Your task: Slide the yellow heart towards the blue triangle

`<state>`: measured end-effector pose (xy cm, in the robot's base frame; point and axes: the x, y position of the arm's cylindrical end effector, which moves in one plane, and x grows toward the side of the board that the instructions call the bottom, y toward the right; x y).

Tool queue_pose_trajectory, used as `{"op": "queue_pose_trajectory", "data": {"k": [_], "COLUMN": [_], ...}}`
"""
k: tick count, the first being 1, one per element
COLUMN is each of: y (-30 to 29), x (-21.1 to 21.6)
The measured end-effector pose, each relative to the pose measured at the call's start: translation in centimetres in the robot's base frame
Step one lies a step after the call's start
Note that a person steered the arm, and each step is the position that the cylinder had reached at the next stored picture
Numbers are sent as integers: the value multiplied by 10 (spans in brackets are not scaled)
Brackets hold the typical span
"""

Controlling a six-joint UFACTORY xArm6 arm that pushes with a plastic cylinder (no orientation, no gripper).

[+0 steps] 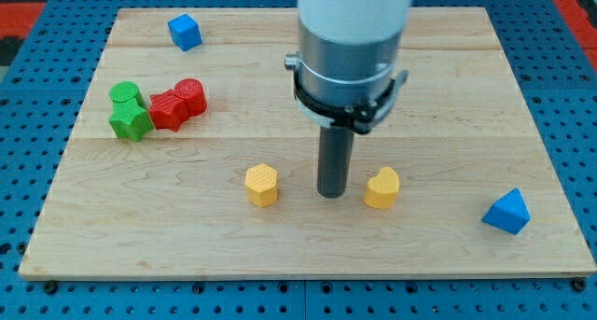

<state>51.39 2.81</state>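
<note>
Starting at the view's left, a green block (pixel 124 94) and a green star-like block (pixel 131 122) sit touching, with a red block (pixel 168 109) and a red cylinder-like block (pixel 190 96) pressed up just beside them. Above them, near the top edge of the wooden surface (pixel 448 87), lies a blue cube (pixel 185 31). None of these matter to the push; all are well apart from it.

Further right, toward the bottom, stands a yellow hexagonal block (pixel 262 184), then my tip (pixel 331 193), then the yellow heart (pixel 381 187), then, near the right edge, the blue triangle (pixel 506 212).

The tool is a plain rod: it has nothing to open or close and holds nothing. My tip rests between the two yellow blocks, just beside the heart on its left, whether touching I cannot tell.

That is the relation that counts: the heart lies to the right of my tip, and the triangle lies further right and slightly lower, so the three are nearly in line. A rightward push angled a little down looks right to me. The path between is bare, though the triangle sits close to the surface's right edge and bottom corner, so overshoot is the risk.
</note>
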Motion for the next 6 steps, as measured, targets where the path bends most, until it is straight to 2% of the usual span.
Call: {"op": "queue_pose_trajectory", "data": {"k": [2,3,4,5,6], "y": [99,91,0,-95,-153], "x": [4,-9,-50,-65,-32]}}
